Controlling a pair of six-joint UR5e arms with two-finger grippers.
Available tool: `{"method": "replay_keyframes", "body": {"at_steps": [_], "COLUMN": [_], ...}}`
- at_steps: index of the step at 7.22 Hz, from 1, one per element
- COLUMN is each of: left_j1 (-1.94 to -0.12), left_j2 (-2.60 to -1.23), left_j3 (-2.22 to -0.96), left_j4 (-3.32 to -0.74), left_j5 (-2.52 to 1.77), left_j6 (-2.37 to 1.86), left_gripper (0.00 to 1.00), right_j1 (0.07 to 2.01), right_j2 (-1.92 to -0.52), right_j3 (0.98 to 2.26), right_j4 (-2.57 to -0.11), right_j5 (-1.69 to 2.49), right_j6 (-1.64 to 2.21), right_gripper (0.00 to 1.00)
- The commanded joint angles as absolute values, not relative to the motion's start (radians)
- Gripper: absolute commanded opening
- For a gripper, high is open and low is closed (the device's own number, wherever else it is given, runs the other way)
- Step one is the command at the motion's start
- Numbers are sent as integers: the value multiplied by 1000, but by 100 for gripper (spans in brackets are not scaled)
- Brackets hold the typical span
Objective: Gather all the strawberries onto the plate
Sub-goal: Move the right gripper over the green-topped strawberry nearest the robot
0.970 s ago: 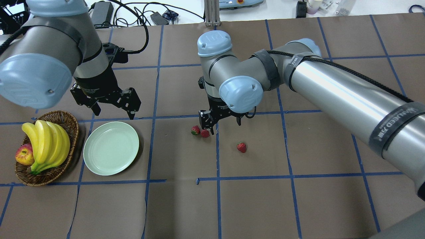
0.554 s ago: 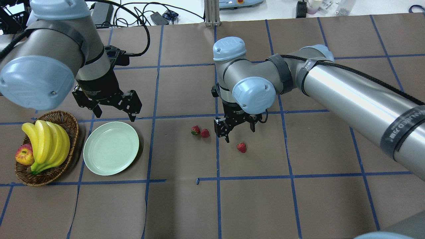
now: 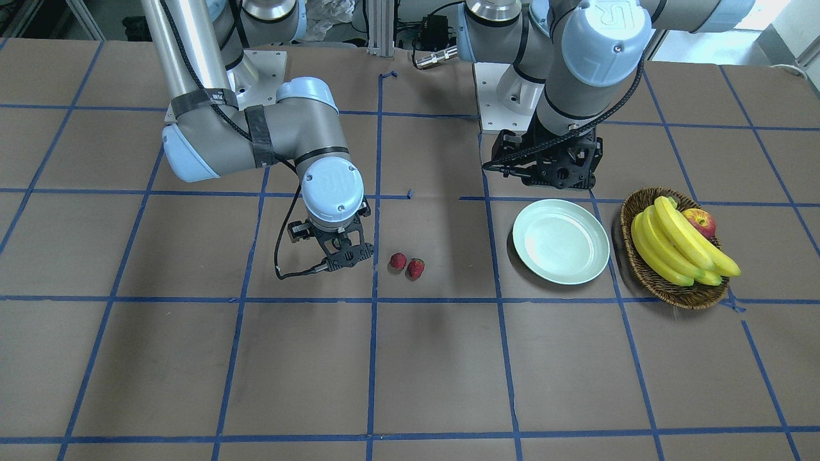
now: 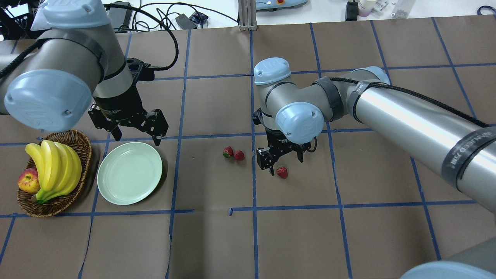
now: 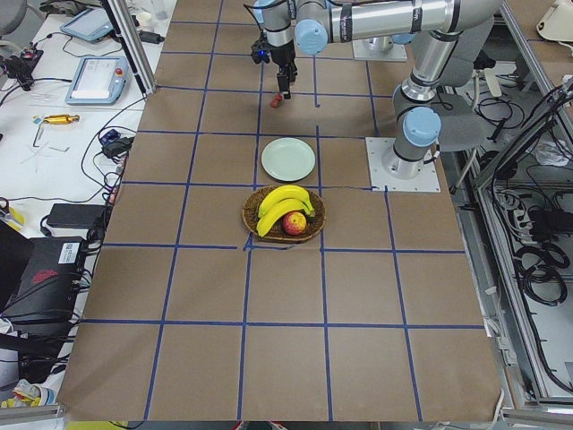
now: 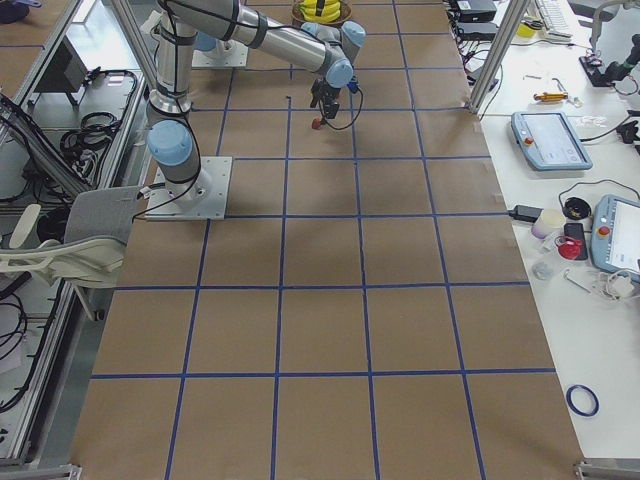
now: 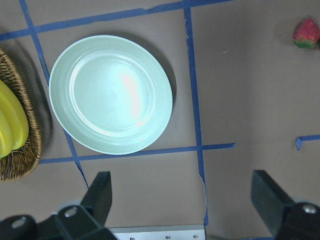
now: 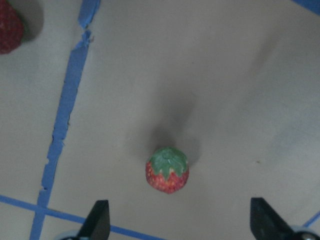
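Note:
Three strawberries lie on the brown table. Two sit side by side (image 4: 228, 152) (image 4: 239, 155); the third strawberry (image 4: 282, 172) lies alone to their right. My right gripper (image 4: 283, 161) hangs open just above that lone strawberry (image 8: 167, 170), which shows between its fingers (image 8: 97, 220) in the right wrist view; the front-facing view hides it behind the gripper (image 3: 339, 253). The pale green plate (image 4: 130, 173) lies empty at the left. My left gripper (image 4: 136, 138) hovers open by the plate's far rim (image 7: 111, 95), holding nothing.
A wicker basket (image 4: 83, 155) with bananas (image 4: 54, 166) and an apple (image 4: 28, 181) stands left of the plate. Blue tape lines cross the table. Cables and boxes lie beyond the far edge.
My right gripper moved right from over the strawberry pair to above the lone strawberry and dropped lower. My left gripper drifted slightly toward the plate.

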State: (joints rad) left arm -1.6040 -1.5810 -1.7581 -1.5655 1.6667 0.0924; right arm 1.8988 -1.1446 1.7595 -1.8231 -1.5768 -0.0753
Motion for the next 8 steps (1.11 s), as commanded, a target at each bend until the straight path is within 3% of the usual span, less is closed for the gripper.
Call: {"method": "replay_keyframes", "body": {"at_steps": [1,4,6,8], "left_j1": [-1606,-1606,-1608,-1608], "left_j2": [-1582,-1583,-1583,-1583], "left_j3": [-1759,-1761,-1769,-1772], "left_j4": [-1566,-1566,-1566,-1566], "left_j5": [1667,1667,1667,1667], "left_j6": [94,92,92,94], "left_gripper": [100,100,100,100], "right_j1": [1899,1899,1899,1899], "right_j2": [-1123,-1129,-1129,-1129], "right_j3": [1792,1836,1836,1824], "right_j4": [-1908,-1908,-1910,-1911], "right_j5": [-1549,-1549,-1549,-1554], "right_j6": [-77,-72,-75,-77], "right_gripper": [100,100,87,37]}}
